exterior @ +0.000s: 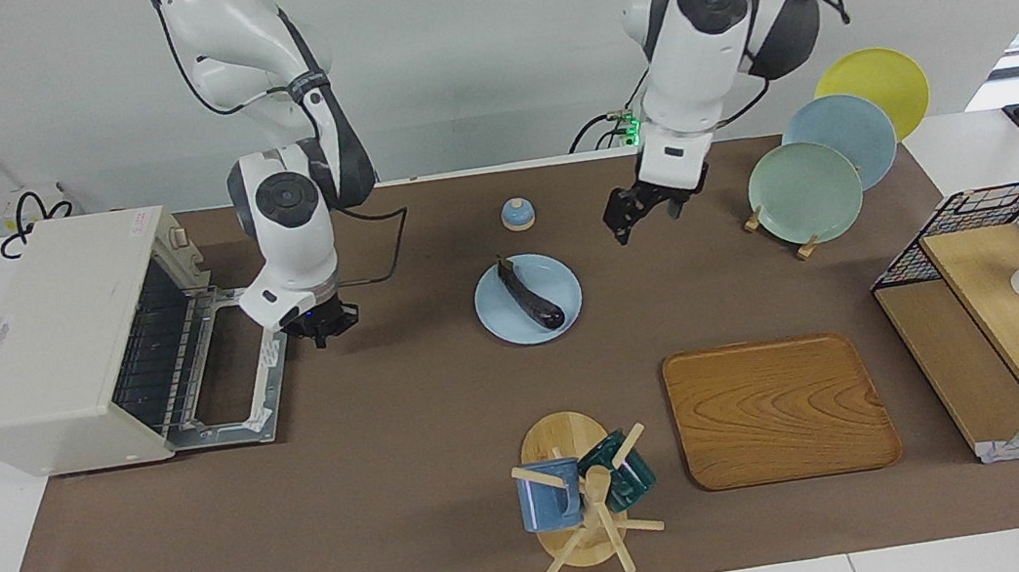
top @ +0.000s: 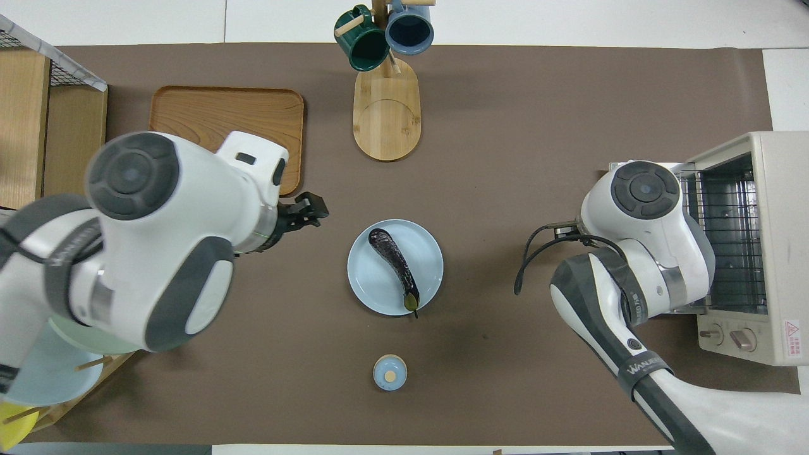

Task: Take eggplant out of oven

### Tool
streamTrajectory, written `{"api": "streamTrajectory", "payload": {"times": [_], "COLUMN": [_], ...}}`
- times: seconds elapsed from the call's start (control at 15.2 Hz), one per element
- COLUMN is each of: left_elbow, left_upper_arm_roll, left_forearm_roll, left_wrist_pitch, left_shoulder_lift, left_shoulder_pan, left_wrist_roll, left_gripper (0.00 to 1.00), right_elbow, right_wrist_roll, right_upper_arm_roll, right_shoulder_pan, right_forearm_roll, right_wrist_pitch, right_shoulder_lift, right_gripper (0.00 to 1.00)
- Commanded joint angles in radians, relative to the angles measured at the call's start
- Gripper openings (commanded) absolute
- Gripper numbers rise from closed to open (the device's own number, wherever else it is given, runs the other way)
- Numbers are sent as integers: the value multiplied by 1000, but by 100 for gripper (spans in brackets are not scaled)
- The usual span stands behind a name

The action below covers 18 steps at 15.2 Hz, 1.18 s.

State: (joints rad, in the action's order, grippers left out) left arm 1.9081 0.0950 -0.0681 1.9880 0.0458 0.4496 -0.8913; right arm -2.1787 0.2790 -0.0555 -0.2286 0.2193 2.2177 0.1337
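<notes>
The oven (exterior: 74, 343) is left with its door dropped flat, its rack bare. The eggplant (exterior: 530, 293) is already laid on the blue plate (exterior: 563, 318) mid-table. The right gripper (exterior: 316, 326), shut and empty, hangs over the door's edge; the left gripper (exterior: 642, 206), open and empty, is held near the eggplant's plate. Nothing is obstructed.

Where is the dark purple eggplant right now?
The slender dark purple eggplant lies on the round light blue plate at mid-table, outside the cream-white toaster oven, with a small blue knobbed lid nearer to the robots.
</notes>
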Motion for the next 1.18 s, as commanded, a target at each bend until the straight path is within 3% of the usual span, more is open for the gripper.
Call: {"api": "streamTrajectory", "payload": {"times": [0.0, 0.39, 0.59, 0.66, 0.79, 0.92, 0.98, 1.12], "left_elbow": [17, 48, 62, 65, 63, 55, 52, 49], "left_upper_arm_roll": [-18, -21, -21, -21, -21, -21, -21, -21], "left_forearm_roll": [-9, -9, -9, -7, -7, -4, 2, 2], "left_wrist_pitch": [136, 320, 357, 361, 368, 358, 354, 351], "left_shoulder_lift": [94, 270, 289, 289, 290, 290, 290, 287], "left_shoulder_pan": [96, 214, 219, 219, 218, 218, 216, 215], "left_wrist_roll": [-155, -319, -327, -325, -318, -314, -310, -299], "left_gripper": [100, 100, 100, 96, 47, 8, 0, 0], "right_elbow": [-38, -119, -115, -112, -102, -64, -35, 5], "right_wrist_roll": [-50, -75, -89, -90, -119, -174, -203, -266], "right_upper_arm_roll": [19, 17, 17, 17, 17, 19, 19, 19], "right_shoulder_pan": [55, 92, 92, 92, 95, 112, 117, 150], "right_forearm_roll": [17, 41, 103, 129, 163, 164, 163, 157], "right_wrist_pitch": [46, 155, 148, 145, 129, 68, 31, -25], "right_shoulder_lift": [-2, -2, -2, -2, -3, -11, -14, -37], "right_gripper": [0, 0, 0, 0, 0, 0, 0, 0]}}
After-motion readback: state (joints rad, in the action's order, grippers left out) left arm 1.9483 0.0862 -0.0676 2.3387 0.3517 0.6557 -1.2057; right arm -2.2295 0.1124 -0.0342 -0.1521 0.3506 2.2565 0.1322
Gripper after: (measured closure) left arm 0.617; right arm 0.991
